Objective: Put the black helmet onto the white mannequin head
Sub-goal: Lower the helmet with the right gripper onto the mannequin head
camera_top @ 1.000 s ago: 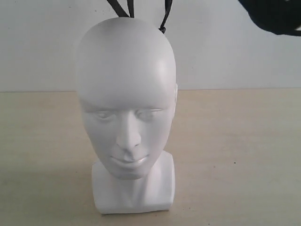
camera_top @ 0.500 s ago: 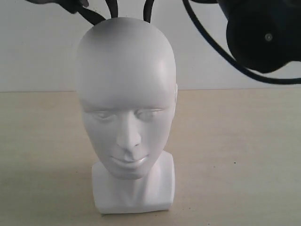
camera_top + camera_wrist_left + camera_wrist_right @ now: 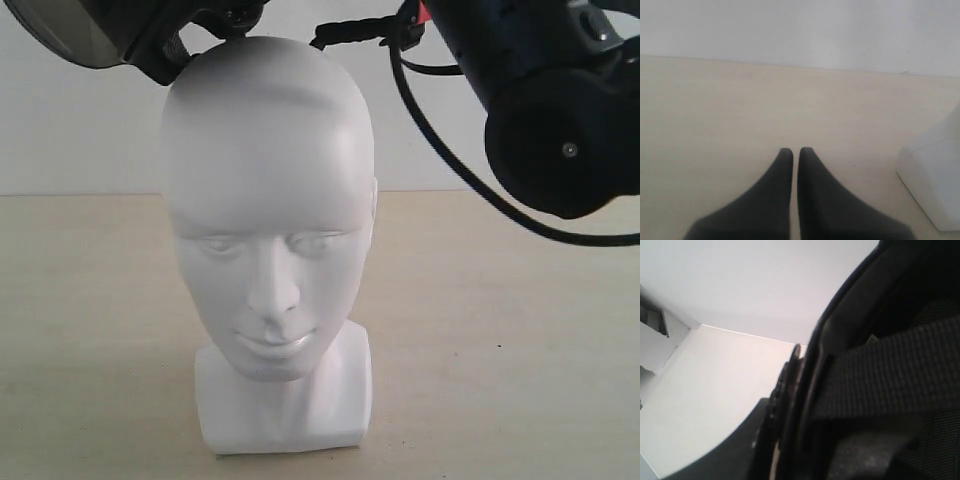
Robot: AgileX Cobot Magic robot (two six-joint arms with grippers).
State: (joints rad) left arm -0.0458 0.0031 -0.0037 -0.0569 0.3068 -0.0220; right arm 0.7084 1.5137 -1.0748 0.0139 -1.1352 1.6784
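The white mannequin head [image 3: 268, 200] stands upright on its blocky base in the middle of the table, face toward the exterior camera. The black helmet hangs just above and behind its crown. Its smoky visor [image 3: 70, 30] shows at the upper left, and a chin strap [image 3: 360, 30] with a red tab [image 3: 424, 12] runs off to the right. My right gripper [image 3: 782, 390] is shut on the helmet's rim [image 3: 840, 330], with the strap [image 3: 890, 370] and padded lining close by. My left gripper [image 3: 795, 150] is shut and empty, well above the table, off to the side of the head.
The right arm's bulky black body [image 3: 560, 100] and a cable loop [image 3: 450, 160] hang at the upper right, beside the head. The pale wooden table [image 3: 500, 300] meets a white wall [image 3: 80, 130] behind the head.
The helmet has come down toward the crown, and its visor and red-tabbed strap are now in view. The right arm has dropped lower on the right. The head has not moved.
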